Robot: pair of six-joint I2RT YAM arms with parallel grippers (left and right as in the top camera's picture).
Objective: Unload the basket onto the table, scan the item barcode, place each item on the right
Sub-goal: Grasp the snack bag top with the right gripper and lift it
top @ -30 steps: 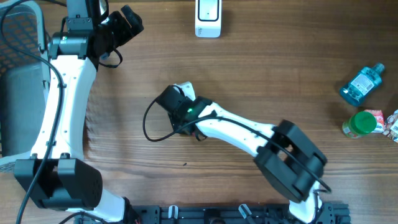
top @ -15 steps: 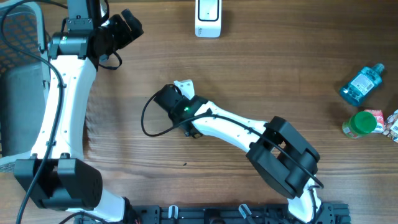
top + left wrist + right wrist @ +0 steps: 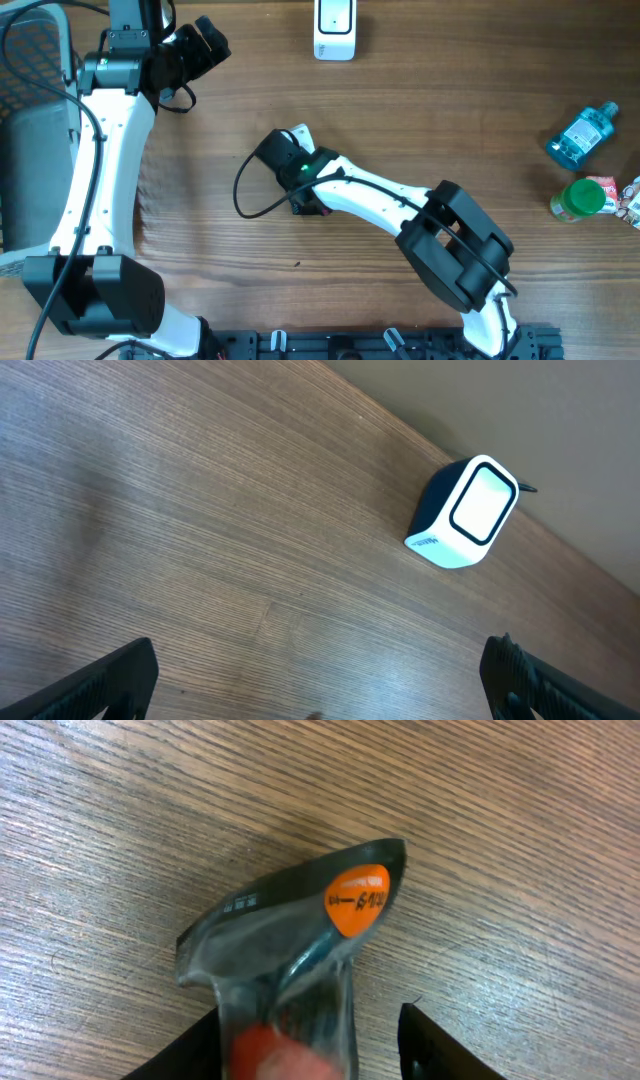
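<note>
One clear packet [image 3: 290,940] (orange sticker, something red inside) lies on the surface [image 3: 500,820] between the fingers [image 3: 440,1045] of the right pincer [image 3: 305,1020], which stands half-wide, one finger clear of it. Left pincer [image 3: 315,660] gapes wide, left of the scanner [image 3: 463,512]; a bottle [image 3: 582,135] of blue liquid sits far right.

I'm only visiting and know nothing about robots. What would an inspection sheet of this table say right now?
Surface: wooden table; no spills seen.
Job's things: white scanner at the top edge of the overhead view; clear packet with an orange sticker lying mid-table.
Clutter: blue bottle, green-lidded jar and a cropped wrapper at the right edge.
Grippers: left gripper wide open and empty; right gripper has fingers either side of the packet, with a gap on one side.
Cables: black cable loops beside the right wrist.
Surroundings: dark mesh object at the left edge.
</note>
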